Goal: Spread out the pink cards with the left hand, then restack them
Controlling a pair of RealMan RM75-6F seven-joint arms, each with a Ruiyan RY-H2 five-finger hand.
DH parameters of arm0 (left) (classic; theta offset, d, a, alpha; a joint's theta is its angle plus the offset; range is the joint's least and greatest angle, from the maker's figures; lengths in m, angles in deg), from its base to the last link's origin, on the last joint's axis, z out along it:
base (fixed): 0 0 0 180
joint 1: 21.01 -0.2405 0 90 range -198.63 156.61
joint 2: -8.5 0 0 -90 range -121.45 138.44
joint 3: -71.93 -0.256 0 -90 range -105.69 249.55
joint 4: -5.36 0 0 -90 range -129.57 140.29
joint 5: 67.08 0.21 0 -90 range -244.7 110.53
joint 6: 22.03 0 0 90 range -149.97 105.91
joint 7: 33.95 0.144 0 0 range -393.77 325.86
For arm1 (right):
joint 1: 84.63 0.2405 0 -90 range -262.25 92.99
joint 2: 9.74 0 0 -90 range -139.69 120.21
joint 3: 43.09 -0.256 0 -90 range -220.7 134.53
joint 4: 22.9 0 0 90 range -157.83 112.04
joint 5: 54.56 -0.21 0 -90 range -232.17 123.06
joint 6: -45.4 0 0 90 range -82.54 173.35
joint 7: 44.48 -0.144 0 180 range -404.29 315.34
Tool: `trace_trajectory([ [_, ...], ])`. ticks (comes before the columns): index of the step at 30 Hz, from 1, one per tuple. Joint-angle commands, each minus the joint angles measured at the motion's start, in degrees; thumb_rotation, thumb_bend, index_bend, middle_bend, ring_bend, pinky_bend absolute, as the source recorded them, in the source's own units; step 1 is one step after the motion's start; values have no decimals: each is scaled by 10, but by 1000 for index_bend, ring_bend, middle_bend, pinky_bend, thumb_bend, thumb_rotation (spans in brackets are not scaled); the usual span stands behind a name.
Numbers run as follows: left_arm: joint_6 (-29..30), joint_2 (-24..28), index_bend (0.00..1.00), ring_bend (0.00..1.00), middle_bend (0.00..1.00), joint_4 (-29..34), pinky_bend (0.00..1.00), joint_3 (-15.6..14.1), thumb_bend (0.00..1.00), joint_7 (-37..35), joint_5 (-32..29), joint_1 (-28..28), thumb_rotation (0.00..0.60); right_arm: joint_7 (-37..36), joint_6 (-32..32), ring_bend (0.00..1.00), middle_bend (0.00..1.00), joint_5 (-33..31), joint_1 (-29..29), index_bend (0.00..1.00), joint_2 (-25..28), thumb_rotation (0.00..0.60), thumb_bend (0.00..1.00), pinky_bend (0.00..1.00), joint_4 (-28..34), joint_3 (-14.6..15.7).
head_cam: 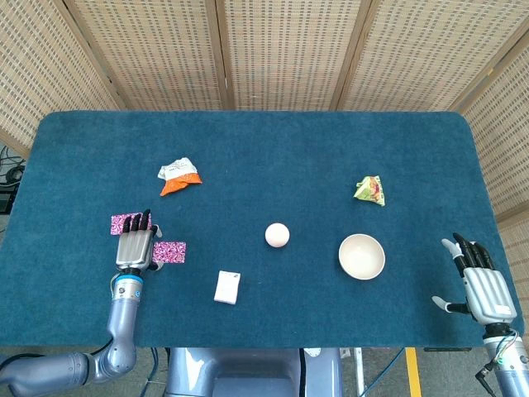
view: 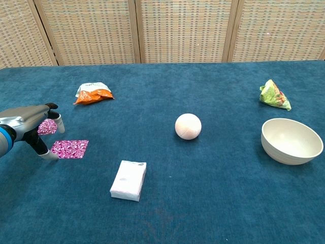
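Two pink cards are lying apart on the left side of the blue table (head_cam: 273, 149): the far card (head_cam: 122, 223) is sitting partly under the fingertips of the left hand (head_cam: 135, 248), and the near card (head_cam: 170, 251) is lying flat just right of that hand. In the chest view the far card (view: 47, 126) is showing only past the fingers, while the near card (view: 69, 149) is lying fully exposed beside the thumb. The left hand (view: 31, 124) is reaching flat over the table, fingers extended and slightly apart, gripping nothing; whether its fingertips are touching the far card cannot be told.

Farther from the cards, an orange and white snack bag (head_cam: 178, 176) is lying beyond them, and a white tissue pack (head_cam: 227, 287) is sitting nearer and to the right. A pale ball (head_cam: 277, 235) is resting near the table's middle, with a cream bowl (head_cam: 361, 255) to its right and a green packet (head_cam: 370, 190) beyond the bowl. The right hand (head_cam: 481, 281) is hovering at the near right edge, fingers spread and holding nothing.
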Motion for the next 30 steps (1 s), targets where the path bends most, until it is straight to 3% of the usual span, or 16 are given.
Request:
trace_trajectory([
  [1,1,-2,351,0,0,3,0,2,157,4,-2,2,600,-1,-1,0,0,0,0,89,0,600,131,0,0,0],
  [30,-19,-31,352,0,0,-16,0,13,161,43,-40,28,600,-6,0,0,0,0,-1,89,3,600,131,0,1,0],
])
